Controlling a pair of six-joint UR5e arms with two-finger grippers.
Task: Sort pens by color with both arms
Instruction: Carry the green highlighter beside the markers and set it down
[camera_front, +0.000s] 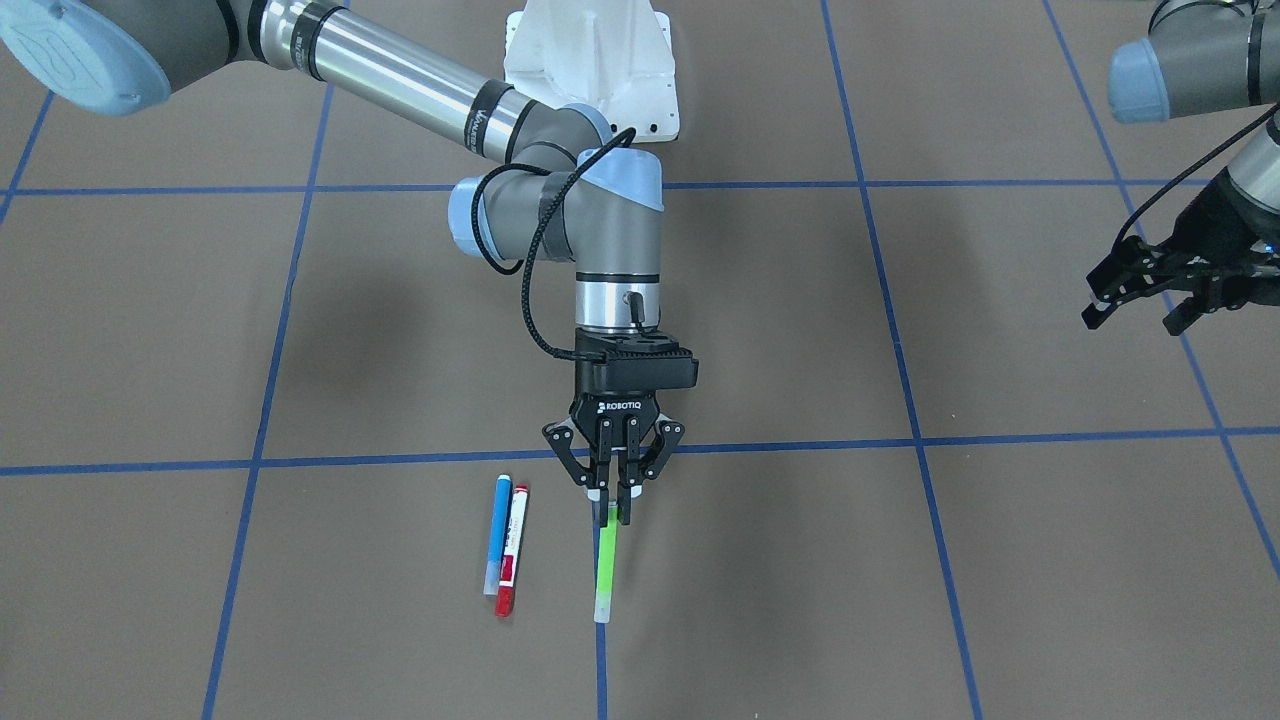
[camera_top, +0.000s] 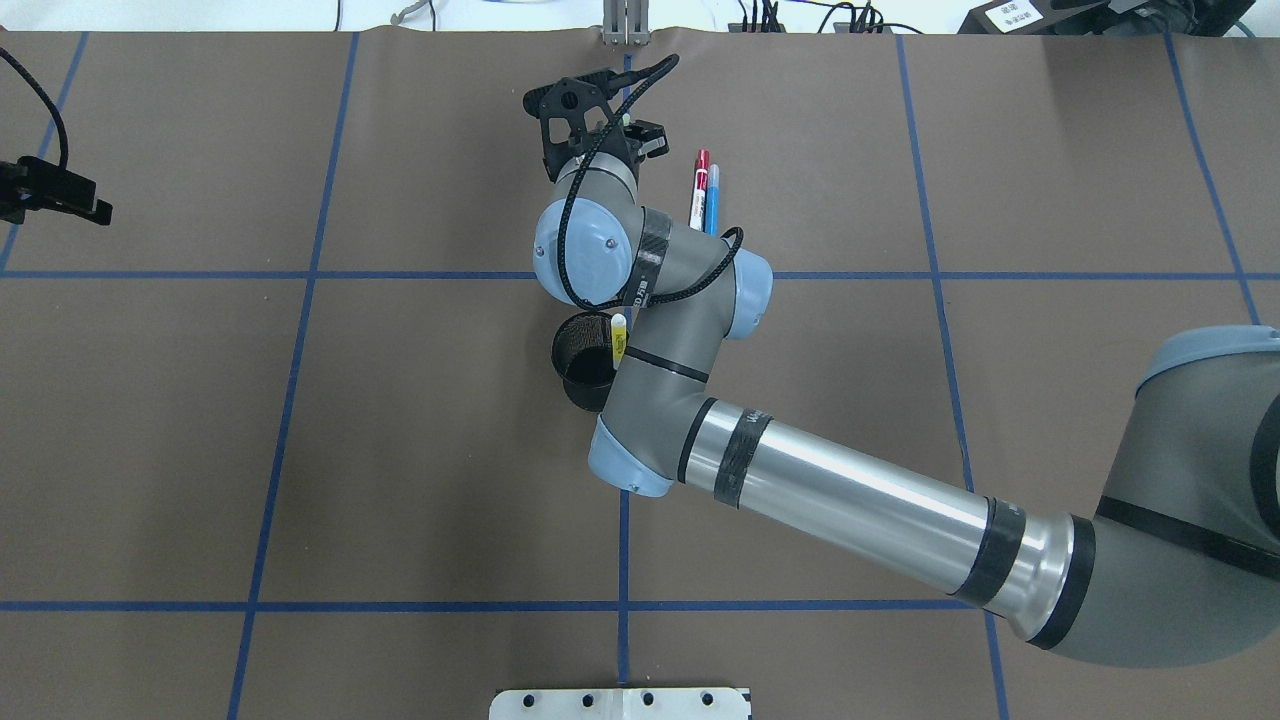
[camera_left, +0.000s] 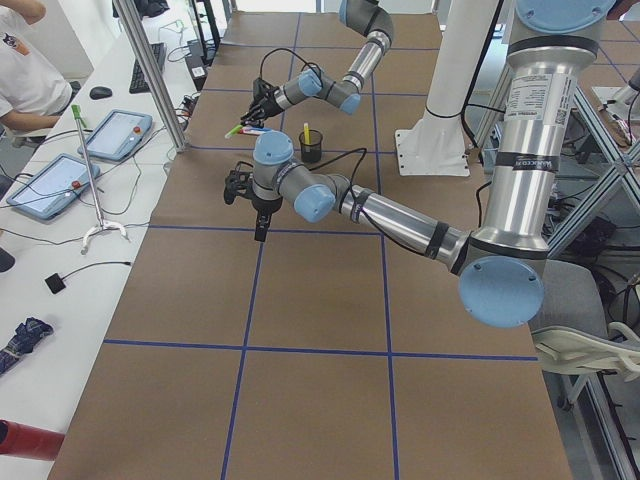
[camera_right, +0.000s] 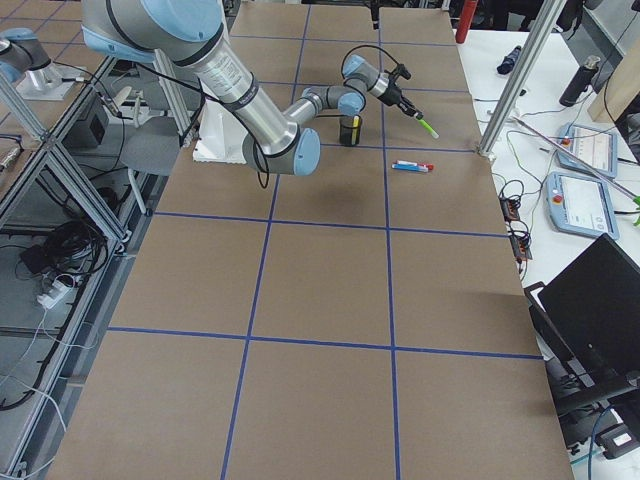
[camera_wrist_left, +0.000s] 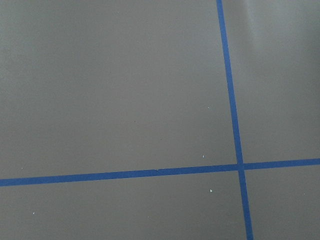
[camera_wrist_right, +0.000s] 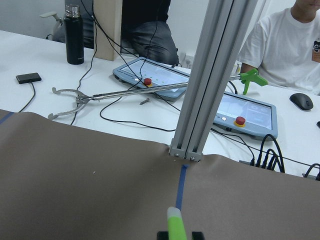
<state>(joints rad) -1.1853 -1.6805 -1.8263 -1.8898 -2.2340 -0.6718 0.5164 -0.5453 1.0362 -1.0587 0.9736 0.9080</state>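
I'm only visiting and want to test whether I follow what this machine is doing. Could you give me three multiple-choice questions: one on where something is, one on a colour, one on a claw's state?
1. Where is the yellow pen?
A) lying flat
B) in the black cup
C) in a claw

2. What colour is the pen in the right claw?
A) blue
B) red
C) green

3. How is the left claw?
A) open and empty
B) shut on a pen
C) out of sight

Answers:
1 B, its tip sticks up out of the cup.
2 C, the green pen is pinched in it.
3 A, it is spread wide with nothing in it.
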